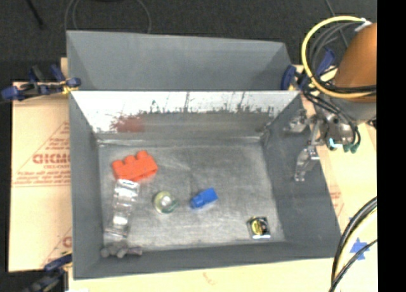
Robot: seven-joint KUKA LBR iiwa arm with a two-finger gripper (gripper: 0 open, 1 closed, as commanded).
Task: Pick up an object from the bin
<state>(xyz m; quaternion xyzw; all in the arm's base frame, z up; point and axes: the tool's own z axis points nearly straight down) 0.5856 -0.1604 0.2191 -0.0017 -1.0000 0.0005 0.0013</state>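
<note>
My gripper (307, 152) hangs over the bin's right sloping wall, above the floor and apart from every loose thing. Nothing shows between its tips. The nearest item is a small yellow and black tape measure (259, 226) at the floor's front right corner, below and to the left of the gripper. A blue block (203, 198) lies near the middle of the floor. Just left of it sits a round, silvery-green cap-like thing (165, 202).
An orange toy brick (134, 166) lies at the left of the floor, with a clear plastic bottle (122, 208) in front of it. Some dark grey lumps (122, 252) rest in the front left corner. The back part of the floor is bare.
</note>
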